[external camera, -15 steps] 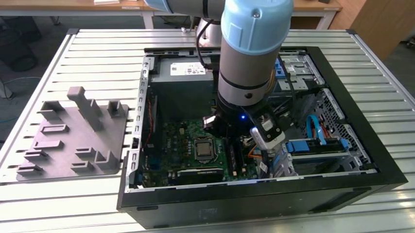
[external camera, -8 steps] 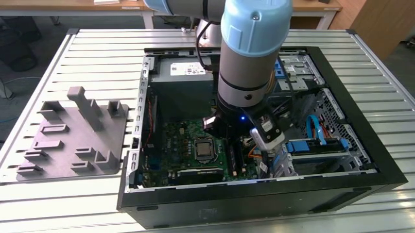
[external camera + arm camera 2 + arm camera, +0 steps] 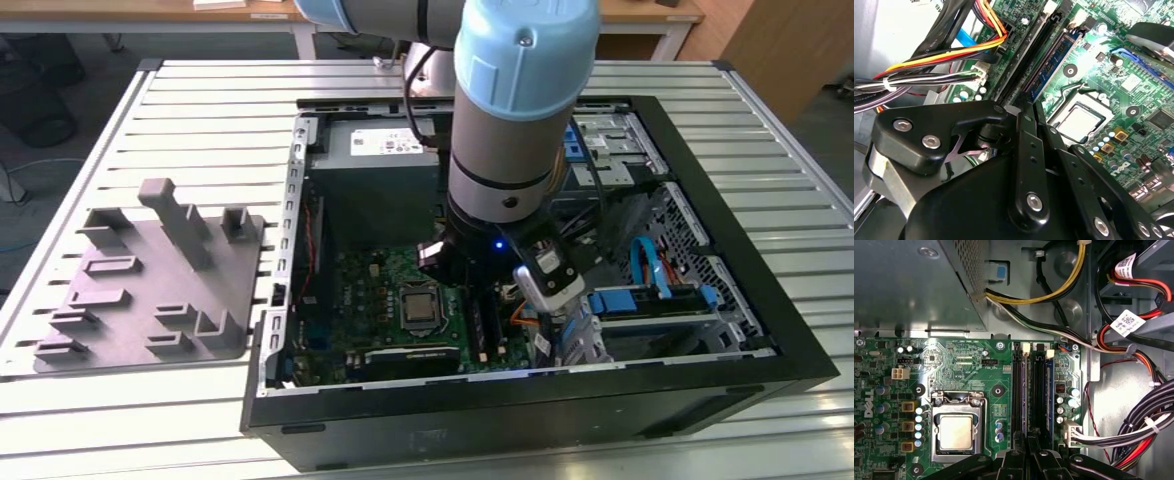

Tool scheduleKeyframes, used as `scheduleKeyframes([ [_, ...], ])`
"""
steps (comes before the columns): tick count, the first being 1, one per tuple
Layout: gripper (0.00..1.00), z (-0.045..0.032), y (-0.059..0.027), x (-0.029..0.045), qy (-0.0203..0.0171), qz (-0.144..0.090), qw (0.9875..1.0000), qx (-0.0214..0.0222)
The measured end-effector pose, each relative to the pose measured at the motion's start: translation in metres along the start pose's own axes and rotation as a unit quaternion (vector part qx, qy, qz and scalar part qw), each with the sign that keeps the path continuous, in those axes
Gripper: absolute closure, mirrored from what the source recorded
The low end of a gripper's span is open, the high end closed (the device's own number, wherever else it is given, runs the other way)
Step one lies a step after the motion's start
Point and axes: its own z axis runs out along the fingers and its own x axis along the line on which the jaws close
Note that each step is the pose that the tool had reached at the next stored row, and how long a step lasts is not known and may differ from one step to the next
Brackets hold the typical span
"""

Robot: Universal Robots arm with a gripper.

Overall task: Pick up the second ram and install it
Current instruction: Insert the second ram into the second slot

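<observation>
The second ram [image 3: 1053, 61] is a slim dark stick with a blue label. It stands on edge along a memory slot of the green motherboard [image 3: 1114, 65]. In the first wrist view the second ram [image 3: 1043, 395] is a narrow dark strip running away from my fingertips. My gripper [image 3: 1023, 106] is shut, its black fingers pinched over the stick's near end. In the first wrist view my gripper [image 3: 1030, 444] sits low over the slots. A neighbouring dark slot [image 3: 1019, 395] runs parallel beside it. In the exterior view the arm's wrist [image 3: 505, 190] reaches down into the open computer case [image 3: 694, 390].
Bundled cables [image 3: 1134, 430] lie close to the slots on one side, the processor socket [image 3: 956, 432] on the other. The grey power supply box [image 3: 374, 170] stands at the back of the case. A gray moulded tray [image 3: 154, 290] lies on the slatted table at the exterior view's left.
</observation>
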Motion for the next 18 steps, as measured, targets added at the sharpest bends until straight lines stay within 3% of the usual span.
scheduleKeyframes([
  [18, 0.86, 0.0008, 0.0000, -0.0020, -0.0001, 0.004, 1.0000, 0.0044],
])
